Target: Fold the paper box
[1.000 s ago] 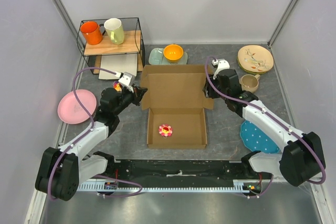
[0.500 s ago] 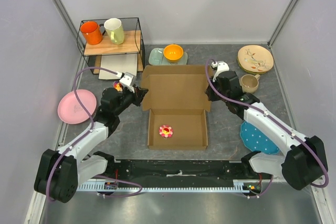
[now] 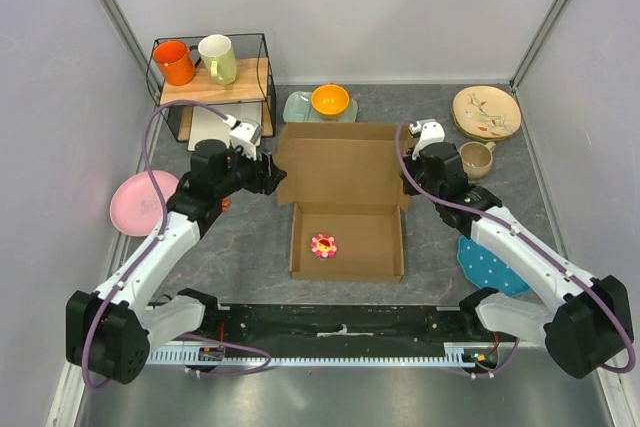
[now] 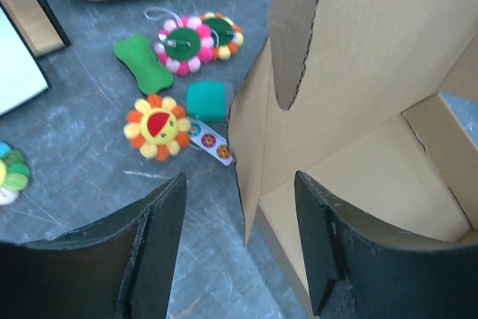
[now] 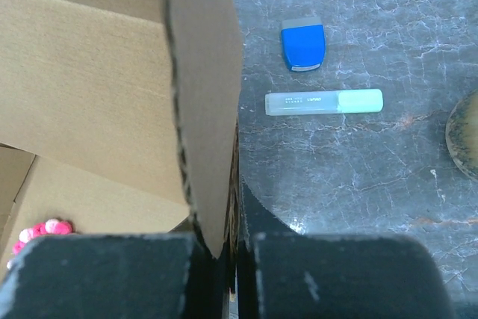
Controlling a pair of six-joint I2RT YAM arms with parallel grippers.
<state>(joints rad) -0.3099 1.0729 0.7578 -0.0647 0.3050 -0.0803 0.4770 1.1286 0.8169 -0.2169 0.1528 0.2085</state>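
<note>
Pinching R flap of paper box [image 3: 345,169], R gripper [image 5: 235,248] clenched; L gripper [image 4: 240,188] released, jaws straddling L flap edge.

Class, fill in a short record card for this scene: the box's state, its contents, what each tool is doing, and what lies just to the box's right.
box: paper box, brown cardboard, base tray formed, lid open
contents: one flower toy
left tool: open, a finger on either side of the box's left edge
right tool: shut on the box's right flap
right of box: small blue block, highlighter
</note>
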